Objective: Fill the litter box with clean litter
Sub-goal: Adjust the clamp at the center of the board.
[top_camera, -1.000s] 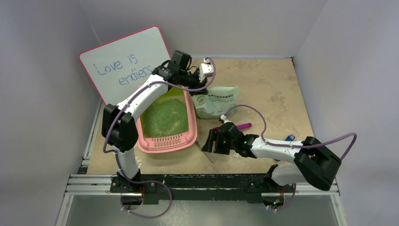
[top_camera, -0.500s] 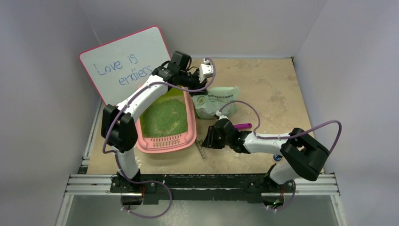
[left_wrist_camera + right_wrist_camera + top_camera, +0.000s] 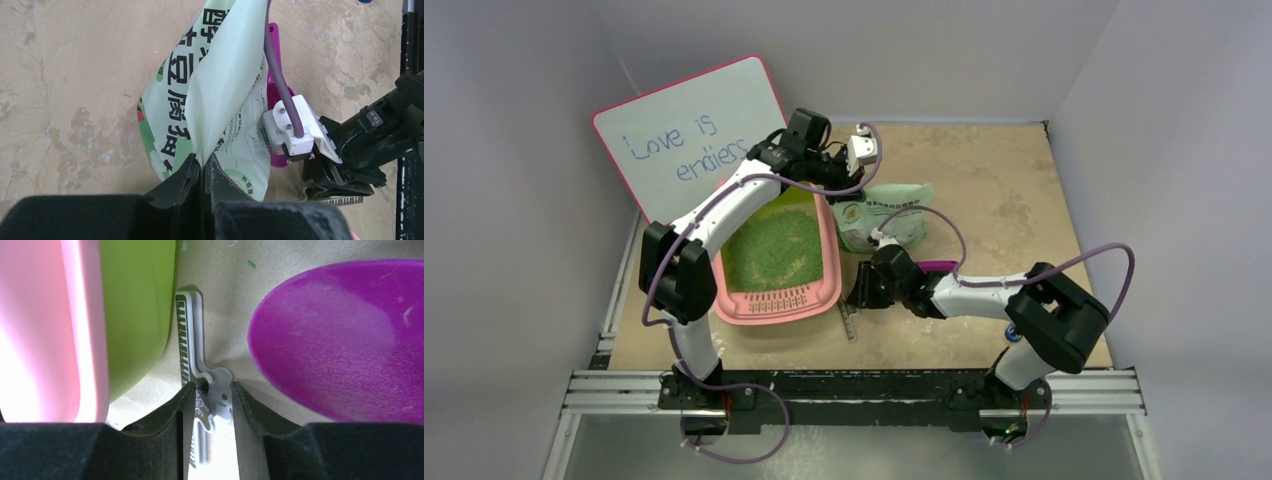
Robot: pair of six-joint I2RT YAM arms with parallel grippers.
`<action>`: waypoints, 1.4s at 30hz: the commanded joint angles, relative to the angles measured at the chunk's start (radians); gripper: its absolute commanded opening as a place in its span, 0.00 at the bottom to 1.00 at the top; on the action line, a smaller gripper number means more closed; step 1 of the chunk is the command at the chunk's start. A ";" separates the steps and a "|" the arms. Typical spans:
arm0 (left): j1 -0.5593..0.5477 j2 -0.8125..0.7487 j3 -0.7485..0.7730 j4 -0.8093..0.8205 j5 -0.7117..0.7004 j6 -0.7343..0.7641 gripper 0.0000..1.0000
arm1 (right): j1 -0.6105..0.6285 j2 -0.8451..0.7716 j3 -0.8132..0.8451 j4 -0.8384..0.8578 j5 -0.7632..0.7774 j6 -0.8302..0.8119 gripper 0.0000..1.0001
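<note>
The pink litter box (image 3: 754, 314) holds a bed of green clean litter (image 3: 774, 250). In the right wrist view its pink rim (image 3: 45, 330) and lime-green wall (image 3: 135, 315) fill the left side. My left gripper (image 3: 204, 162) is shut on the folded top edge of the pale green printed bag (image 3: 220, 85), which stands right of the litter box (image 3: 889, 215). My right gripper (image 3: 861, 292) sits low by the box's near right corner. It is closing (image 3: 210, 387) on a grey toothed strip (image 3: 192, 335) lying on the table.
A purple scoop (image 3: 340, 340) lies just right of the right gripper, its handle (image 3: 939, 267) pointing right. A whiteboard (image 3: 689, 140) with writing leans against the back left wall. Grey walls close in the table on three sides.
The right arm swung left toward the litter box and its jaws began closing on the grey toothed strip, which shifted left. The left arm and the bag held still.
</note>
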 commanded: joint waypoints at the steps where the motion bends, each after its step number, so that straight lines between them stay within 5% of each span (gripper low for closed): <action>1: 0.006 -0.050 0.004 0.031 0.021 -0.012 0.00 | -0.001 -0.002 0.023 0.030 -0.016 -0.031 0.32; 7: 0.006 -0.045 0.005 0.031 0.023 -0.014 0.00 | -0.001 -0.041 0.030 0.015 -0.041 -0.085 0.08; 11: 0.006 -0.046 0.005 0.031 0.024 -0.016 0.00 | 0.001 -0.021 0.088 -0.008 -0.134 -0.134 0.00; 17: 0.006 -0.046 0.004 0.026 0.023 -0.015 0.00 | 0.004 -0.046 0.125 -0.092 -0.108 -0.191 0.00; 21: 0.006 -0.047 0.005 0.026 0.021 -0.014 0.00 | 0.049 -0.072 0.252 -0.347 0.055 -0.318 0.00; 30: 0.006 -0.042 0.005 0.031 0.018 -0.022 0.00 | 0.139 0.011 0.385 -0.619 0.361 -0.429 0.00; 42: 0.006 -0.041 -0.004 0.040 0.007 -0.034 0.00 | 0.239 0.073 0.339 -0.608 0.531 -0.351 0.00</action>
